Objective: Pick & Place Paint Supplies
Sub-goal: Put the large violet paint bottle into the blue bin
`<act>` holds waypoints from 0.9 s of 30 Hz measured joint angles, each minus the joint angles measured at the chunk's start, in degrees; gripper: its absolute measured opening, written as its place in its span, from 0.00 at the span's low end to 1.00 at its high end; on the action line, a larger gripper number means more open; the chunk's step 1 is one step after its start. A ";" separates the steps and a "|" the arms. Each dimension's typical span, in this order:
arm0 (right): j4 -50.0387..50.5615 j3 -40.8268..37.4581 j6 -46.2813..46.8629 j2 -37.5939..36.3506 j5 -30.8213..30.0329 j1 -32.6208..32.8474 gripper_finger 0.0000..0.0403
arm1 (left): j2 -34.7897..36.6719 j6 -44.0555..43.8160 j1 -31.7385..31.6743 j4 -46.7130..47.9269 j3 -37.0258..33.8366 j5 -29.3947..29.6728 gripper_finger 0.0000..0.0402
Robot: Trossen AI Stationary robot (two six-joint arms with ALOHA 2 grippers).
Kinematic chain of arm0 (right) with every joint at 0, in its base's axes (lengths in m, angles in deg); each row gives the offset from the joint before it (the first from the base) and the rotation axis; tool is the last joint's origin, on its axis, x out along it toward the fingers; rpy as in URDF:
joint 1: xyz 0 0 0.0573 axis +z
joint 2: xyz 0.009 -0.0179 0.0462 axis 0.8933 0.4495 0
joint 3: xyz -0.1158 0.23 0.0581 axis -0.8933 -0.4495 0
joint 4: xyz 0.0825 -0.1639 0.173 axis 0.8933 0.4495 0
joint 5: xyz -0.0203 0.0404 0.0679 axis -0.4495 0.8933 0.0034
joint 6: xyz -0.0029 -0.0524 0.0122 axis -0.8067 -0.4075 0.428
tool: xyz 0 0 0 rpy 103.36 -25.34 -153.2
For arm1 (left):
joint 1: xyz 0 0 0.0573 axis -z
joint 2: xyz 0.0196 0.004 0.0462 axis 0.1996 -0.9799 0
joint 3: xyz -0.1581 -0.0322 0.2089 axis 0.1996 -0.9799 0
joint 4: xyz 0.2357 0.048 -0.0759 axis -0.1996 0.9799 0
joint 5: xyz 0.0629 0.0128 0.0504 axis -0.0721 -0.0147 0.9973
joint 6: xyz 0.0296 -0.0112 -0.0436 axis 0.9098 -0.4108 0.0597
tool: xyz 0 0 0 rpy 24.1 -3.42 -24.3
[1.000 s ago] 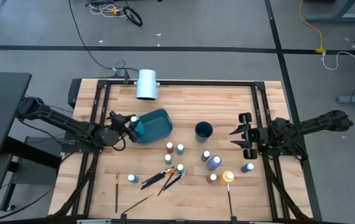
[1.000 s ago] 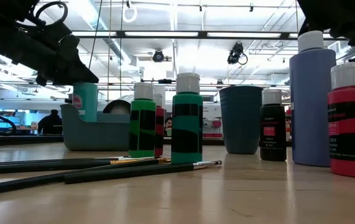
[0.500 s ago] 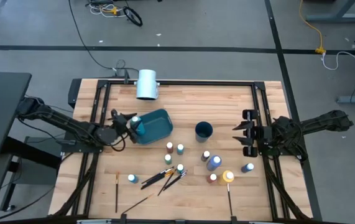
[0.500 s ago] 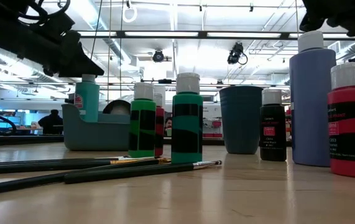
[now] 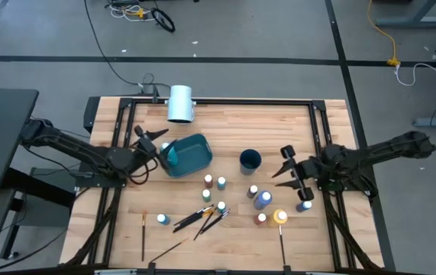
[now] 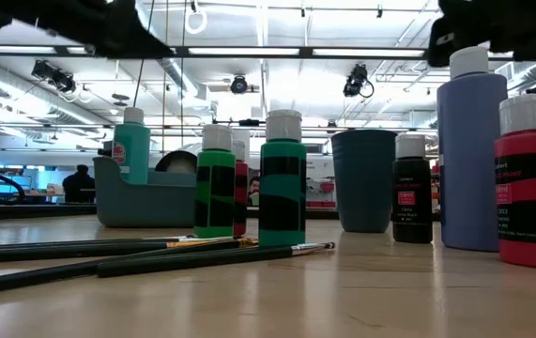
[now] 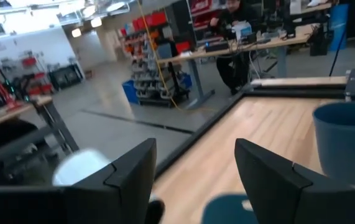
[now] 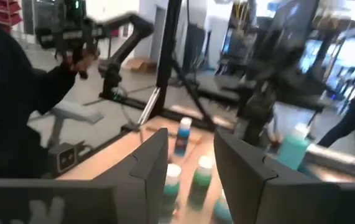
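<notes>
A teal paint bottle (image 6: 131,145) stands upright on its base in the left end of the teal bin (image 5: 189,155). My left gripper (image 5: 149,140) hovers open just left of and above that bottle, touching nothing. Several small paint bottles (image 5: 221,183) and a taller blue one (image 5: 262,200) stand on the table's middle, with dark-handled paintbrushes (image 5: 199,218) lying flat beside them. My right gripper (image 5: 282,163) hangs open above the table right of the dark blue cup (image 5: 250,160). In its wrist view, bottles (image 8: 182,134) stand beyond its spread fingers.
A large white cylinder (image 5: 180,103) lies at the table's far edge. Single brushes lie near the front edge (image 5: 143,234) (image 5: 281,238). A yellow bottle (image 5: 279,217), a red one (image 5: 260,219) and a blue one (image 5: 304,206) stand below the right gripper.
My left gripper has let go of the teal bottle, opened wider and risen clear of it while rolling its wrist. The bottle stays upright in the bin. My right gripper has moved a little toward the table's left, toward the cup and bottles, and has tipped.
</notes>
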 joint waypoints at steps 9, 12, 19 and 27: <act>-9.22 0.00 4.94 11.58 6.04 0.02 0.33 | 0.00 10.72 -0.02 -0.08 5.28 -0.04 0.57; -12.75 0.00 7.72 16.02 3.24 0.00 0.33 | 0.00 11.78 -0.02 -0.21 5.32 -0.04 0.57; -19.56 0.02 8.25 24.20 8.72 0.02 0.33 | -0.01 12.94 -0.02 -0.25 5.32 -0.04 0.57; -21.87 0.41 8.22 30.11 9.00 0.02 0.33 | 0.00 15.23 -0.02 -0.30 5.32 -2.01 0.57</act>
